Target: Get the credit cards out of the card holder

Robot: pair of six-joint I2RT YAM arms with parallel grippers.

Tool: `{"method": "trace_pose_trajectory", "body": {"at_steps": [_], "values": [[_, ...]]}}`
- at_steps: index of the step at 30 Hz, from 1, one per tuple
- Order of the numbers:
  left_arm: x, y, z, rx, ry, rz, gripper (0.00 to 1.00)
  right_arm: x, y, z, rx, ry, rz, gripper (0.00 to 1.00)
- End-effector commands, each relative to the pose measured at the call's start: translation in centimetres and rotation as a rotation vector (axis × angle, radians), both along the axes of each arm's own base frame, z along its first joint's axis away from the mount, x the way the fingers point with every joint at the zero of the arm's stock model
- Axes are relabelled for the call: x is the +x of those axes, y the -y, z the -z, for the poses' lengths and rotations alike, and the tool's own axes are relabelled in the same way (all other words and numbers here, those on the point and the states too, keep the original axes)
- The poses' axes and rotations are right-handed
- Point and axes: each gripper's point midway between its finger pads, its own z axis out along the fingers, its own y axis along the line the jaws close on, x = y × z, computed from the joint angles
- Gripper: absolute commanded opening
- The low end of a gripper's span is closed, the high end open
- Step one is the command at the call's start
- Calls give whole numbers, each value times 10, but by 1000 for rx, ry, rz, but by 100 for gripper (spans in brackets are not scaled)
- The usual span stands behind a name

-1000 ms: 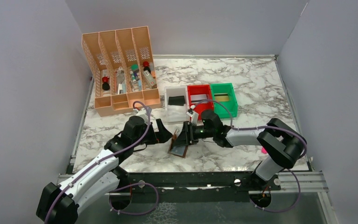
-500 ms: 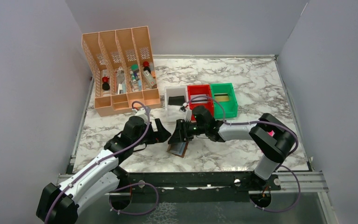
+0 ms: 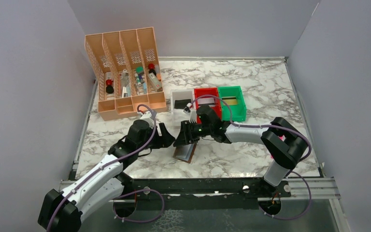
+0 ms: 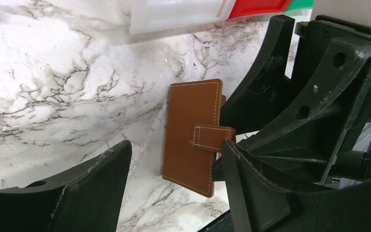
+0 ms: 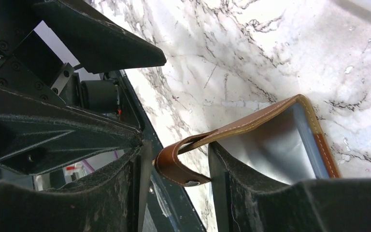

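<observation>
— Brown card holder [image 3: 185, 152], where?
— On the surface [image 4: 53, 87], cover [image 4: 191, 121] tilted up, strap [image 5: 179, 168] between the right gripper's [image 5: 176, 151] jaws; pinched or not, unclear. The left gripper [image 4: 176, 147] gapes, empty. Likely light, floppy: take the cover's edge.

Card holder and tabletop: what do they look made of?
The card holder looks like matte brown leather or imitation, judging by light stitching along its edges and strap. Its inner sleeve looks like glossy clear plastic with a grey-blue sheen. The tabletop shows white marble with grey veins, possibly a printed laminate; cannot tell.
</observation>
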Motion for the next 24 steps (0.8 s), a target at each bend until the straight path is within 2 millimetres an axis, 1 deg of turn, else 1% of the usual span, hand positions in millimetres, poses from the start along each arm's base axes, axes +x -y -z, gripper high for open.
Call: {"method": "trace_pose_trajectory", "body": {"at_steps": [1,5,8,11,13,17,20,24], "values": [[-5,4,-13,-44,34,30,72,19,-12,-14,-1,35,53,51],[-6,-2,-11,-46,27,-13,77,31,-16,-7,-59,12,96,44],[-5,-6,-11,-48,34,-43,81,37,-16,-1,-95,15,116,42],[-7,-9,-7,-44,31,-51,81,39,-17,4,-119,14,108,43],[-8,-9,-3,-47,20,-56,81,40,-19,11,-140,5,89,44],[-8,-9,8,-40,13,-51,81,41,-21,22,-168,-4,70,42],[-3,-7,7,-32,42,-43,79,42,-22,23,-171,2,73,41],[10,-9,5,17,106,-41,77,44,-25,20,-162,4,61,41]]}}
